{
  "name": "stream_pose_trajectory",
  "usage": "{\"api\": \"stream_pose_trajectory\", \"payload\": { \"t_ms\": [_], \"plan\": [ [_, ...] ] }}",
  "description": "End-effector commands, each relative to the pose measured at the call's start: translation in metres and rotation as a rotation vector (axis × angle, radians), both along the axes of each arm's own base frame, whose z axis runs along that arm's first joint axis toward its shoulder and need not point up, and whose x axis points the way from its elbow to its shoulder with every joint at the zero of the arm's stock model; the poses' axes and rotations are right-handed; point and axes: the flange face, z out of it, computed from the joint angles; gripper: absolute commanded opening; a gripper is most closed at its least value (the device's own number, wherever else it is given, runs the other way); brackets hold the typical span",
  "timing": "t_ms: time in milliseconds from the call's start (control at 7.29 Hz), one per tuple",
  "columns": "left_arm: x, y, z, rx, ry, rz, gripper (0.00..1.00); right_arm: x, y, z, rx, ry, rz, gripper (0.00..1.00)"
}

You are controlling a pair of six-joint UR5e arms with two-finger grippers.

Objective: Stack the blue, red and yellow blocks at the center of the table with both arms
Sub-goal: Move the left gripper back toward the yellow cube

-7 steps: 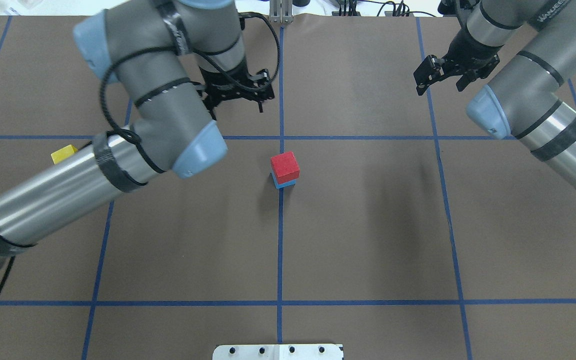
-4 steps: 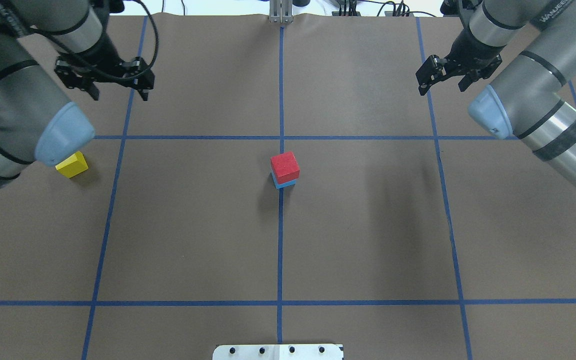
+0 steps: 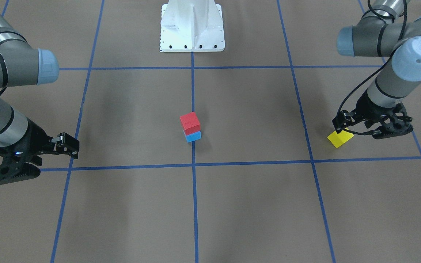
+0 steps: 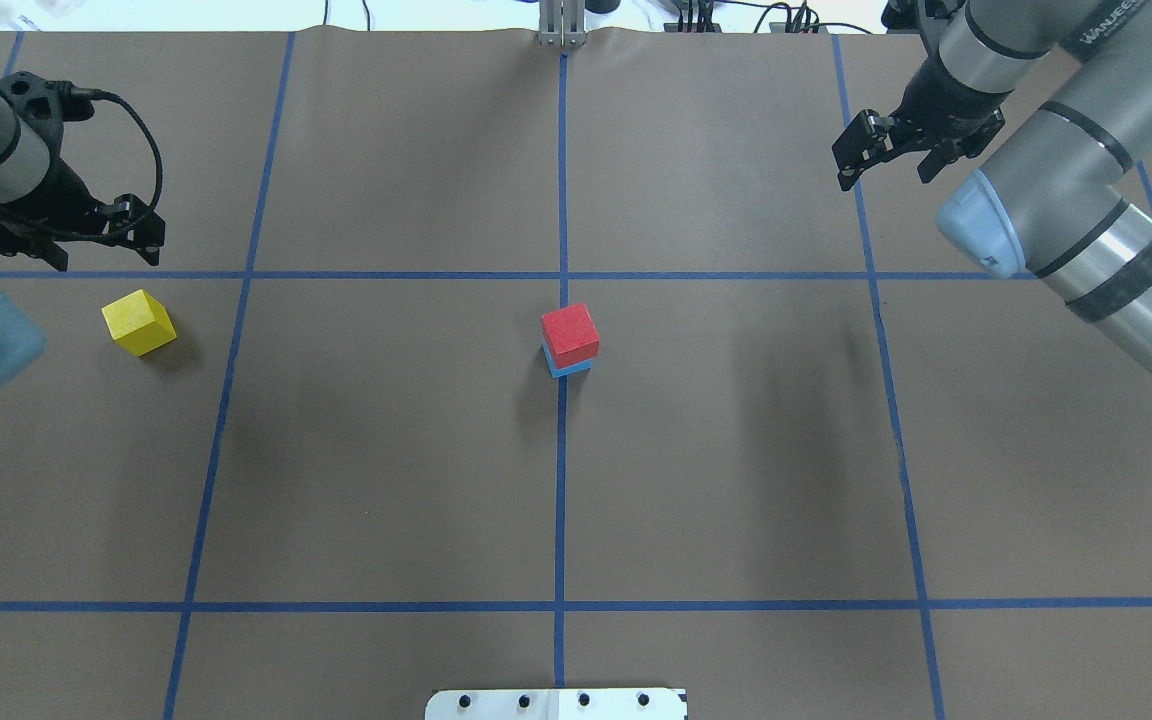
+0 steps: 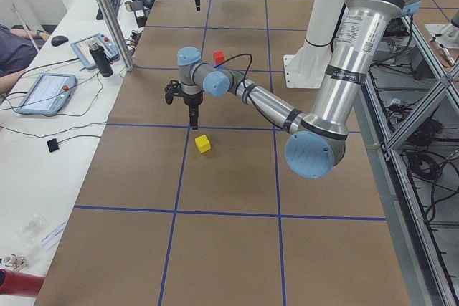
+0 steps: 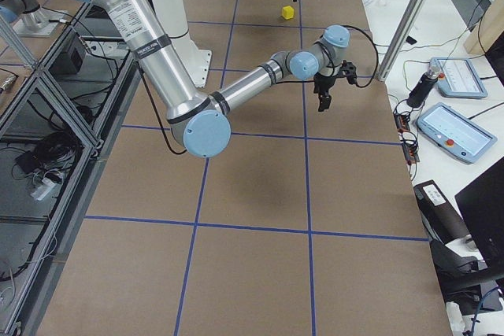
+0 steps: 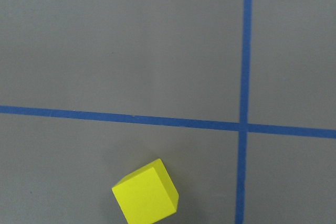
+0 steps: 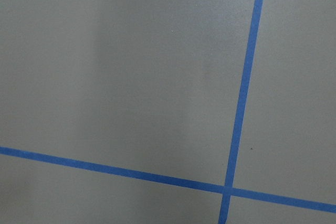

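A red block (image 4: 569,335) sits on a blue block (image 4: 568,367) at the table's centre; the stack also shows in the front view (image 3: 190,122). A yellow block (image 4: 139,322) lies alone at the far left, rotated to the grid, and shows in the left wrist view (image 7: 146,195) and the front view (image 3: 340,138). My left gripper (image 4: 104,255) is open and empty, hovering just beyond the yellow block and above the table. My right gripper (image 4: 881,175) is open and empty at the far right, well away from the stack.
Blue tape lines (image 4: 561,500) divide the brown table into squares. The white robot base plate (image 3: 192,25) sits at the robot's edge. A side bench with tablets (image 5: 46,91) and a metal post (image 5: 107,19) runs along the far edge.
My left arm has swung from near the table's centre to the far left, uncovering the yellow block. The right arm and the red-on-blue stack have not moved.
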Motion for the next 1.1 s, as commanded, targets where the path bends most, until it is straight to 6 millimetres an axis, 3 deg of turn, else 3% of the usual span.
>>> {"api": "stream_pose_trajectory", "payload": {
  "t_ms": [0, 412, 686, 960],
  "plan": [
    [0.011, -0.009, 0.038, -0.067, 0.043, -0.130, 1.00, 0.000, 0.000, 0.003, -0.002, 0.004, 0.001, 0.99],
    [0.032, -0.002, 0.056, -0.089, 0.019, -0.105, 1.00, 0.000, 0.000, 0.007, -0.006, 0.008, 0.002, 0.99],
    [0.027, 0.006, 0.068, -0.104, 0.007, -0.104, 1.00, 0.000, 0.000, 0.008, -0.008, 0.009, 0.003, 0.99],
    [0.030, 0.008, 0.067, -0.113, 0.009, -0.109, 1.00, 0.001, 0.002, 0.008, -0.008, 0.008, 0.004, 0.99]
  ]
}}
